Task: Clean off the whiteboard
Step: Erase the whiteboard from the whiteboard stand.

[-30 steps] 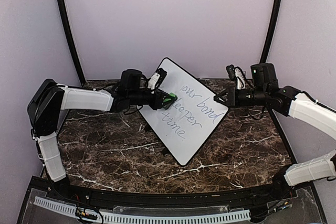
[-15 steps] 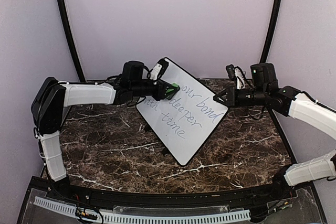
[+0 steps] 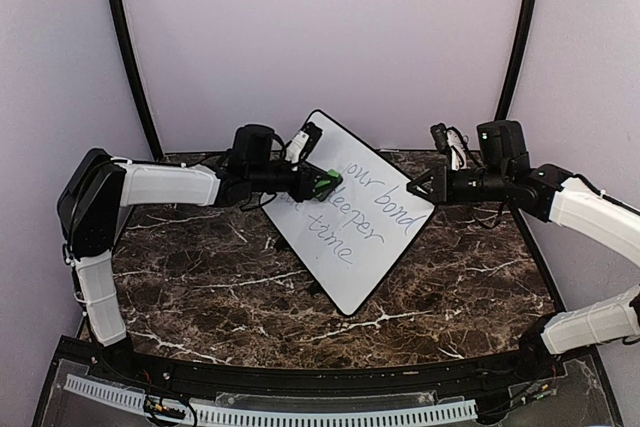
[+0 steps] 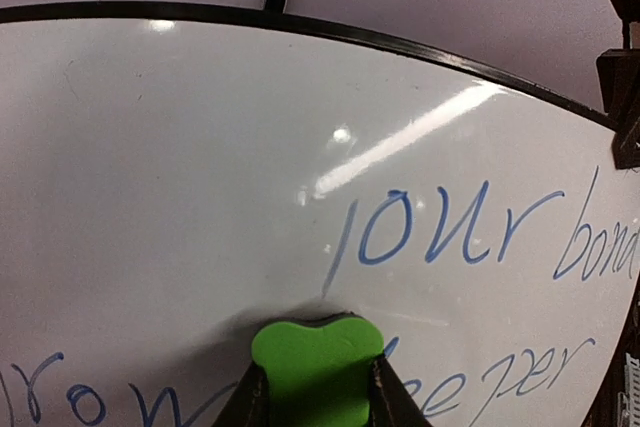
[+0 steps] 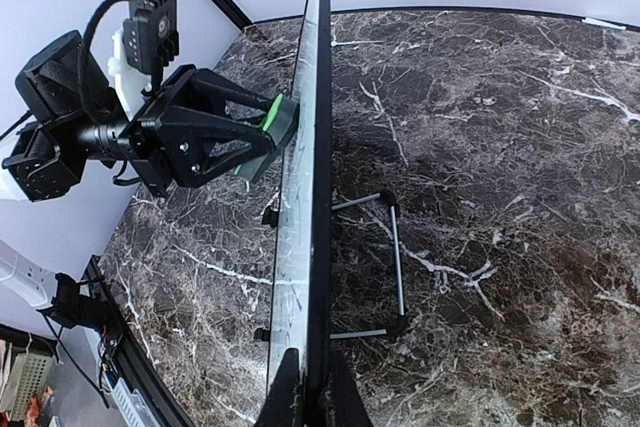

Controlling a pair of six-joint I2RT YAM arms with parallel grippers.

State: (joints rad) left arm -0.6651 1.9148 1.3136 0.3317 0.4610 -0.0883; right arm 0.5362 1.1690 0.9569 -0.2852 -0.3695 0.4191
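Left gripper (image 3: 318,185) clamps the green eraser (image 4: 318,359) against the whiteboard (image 3: 325,147); blue writing (image 4: 450,237) lies to its right and below; right gripper (image 3: 420,187) pinches the board's edge

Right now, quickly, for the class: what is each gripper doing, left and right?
Left gripper: closed on the eraser, pressed to the whiteboard.
Right gripper: closed on the whiteboard's edge.
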